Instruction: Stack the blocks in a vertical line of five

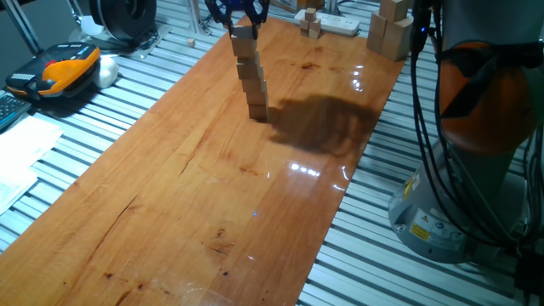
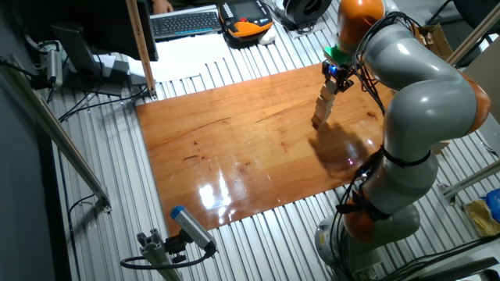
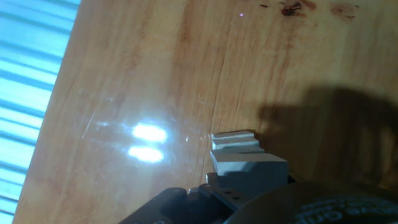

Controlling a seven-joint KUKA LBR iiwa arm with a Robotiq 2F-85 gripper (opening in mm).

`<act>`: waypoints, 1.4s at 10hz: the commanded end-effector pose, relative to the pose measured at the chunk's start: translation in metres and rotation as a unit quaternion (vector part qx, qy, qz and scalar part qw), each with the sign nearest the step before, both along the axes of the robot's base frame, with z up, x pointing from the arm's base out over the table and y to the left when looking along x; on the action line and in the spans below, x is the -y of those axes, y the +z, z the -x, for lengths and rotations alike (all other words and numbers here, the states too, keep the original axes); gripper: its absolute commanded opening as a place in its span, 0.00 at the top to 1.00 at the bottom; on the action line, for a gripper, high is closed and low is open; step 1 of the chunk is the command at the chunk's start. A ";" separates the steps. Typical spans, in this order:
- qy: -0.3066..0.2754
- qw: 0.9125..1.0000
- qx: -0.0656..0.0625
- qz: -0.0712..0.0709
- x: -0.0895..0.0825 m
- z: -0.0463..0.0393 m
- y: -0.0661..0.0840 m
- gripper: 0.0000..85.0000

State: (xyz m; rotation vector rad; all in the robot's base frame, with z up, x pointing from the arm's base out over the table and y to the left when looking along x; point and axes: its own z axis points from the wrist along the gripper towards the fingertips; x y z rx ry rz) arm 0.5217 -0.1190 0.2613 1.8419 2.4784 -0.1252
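The blocks (image 1: 251,76) stand as one leaning column of light-tan cubes on the wooden board (image 1: 212,187), towards its far end. My gripper (image 1: 240,21) hangs right over the top cube, and its dark fingers (image 1: 259,13) are closed on the cube. In the other fixed view the column (image 2: 323,105) stands under the gripper (image 2: 337,72). The hand view looks straight down on the column (image 3: 245,163), its cubes offset like steps; parts of my dark fingers show at the bottom.
A white power strip (image 1: 331,21) with tiny wooden pieces (image 1: 311,25) and larger pale wooden blocks (image 1: 389,30) lie past the board's far end. An orange-black device (image 1: 64,68) sits at the left. The arm's base (image 1: 463,195) stands at the right. A keyboard (image 2: 183,23) lies beyond.
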 end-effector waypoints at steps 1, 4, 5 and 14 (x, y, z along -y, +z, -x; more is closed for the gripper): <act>0.001 1.000 0.001 -0.001 0.002 0.0003 -0.001 1.00; 0.014 1.000 0.004 -0.002 0.007 0.0006 -0.003 1.00; 0.015 1.000 0.004 -0.002 0.008 0.0009 -0.004 1.00; 0.028 1.000 0.008 -0.006 0.004 0.0008 -0.009 1.00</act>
